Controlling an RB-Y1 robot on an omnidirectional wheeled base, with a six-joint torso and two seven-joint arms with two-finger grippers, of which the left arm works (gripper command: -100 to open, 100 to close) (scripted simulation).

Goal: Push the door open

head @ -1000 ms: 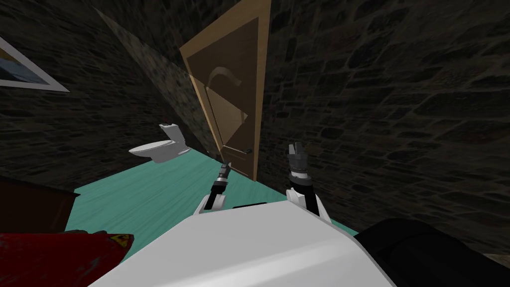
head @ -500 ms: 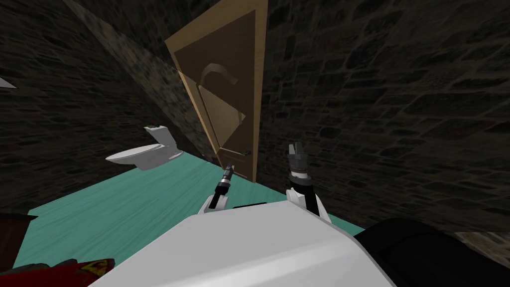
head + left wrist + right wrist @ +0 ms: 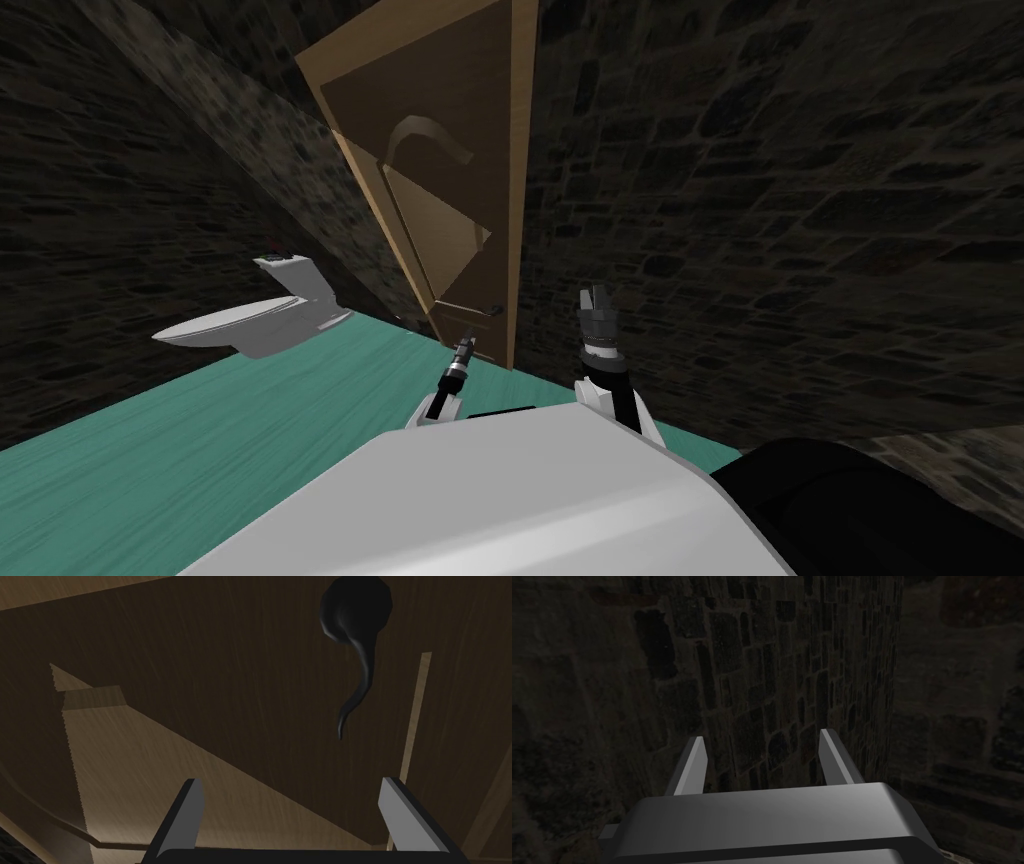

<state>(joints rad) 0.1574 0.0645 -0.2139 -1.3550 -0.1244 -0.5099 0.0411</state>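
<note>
Door (image 3: 440, 130) faces the left jaws, spread wide and empty near its dark handle (image 3: 356, 626), probably readied to push; right jaws, wide too, hang idle.

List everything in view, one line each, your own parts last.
Door: one, brown wood, straight ahead, set between the stone walls.
Door handle: one, black lever, on the door, apart from the left gripper's fingers.
Toilet: one, white, on the floor to the left of the door.
Floor: one, teal, running from me to the door.
Stone walls: dark grey, on both sides of the door.
Left gripper: one, light grey fingers, open, close to the door panel near the handle.
Right gripper: one, light grey fingers, open, raised before the wall to the right of the door.
</note>
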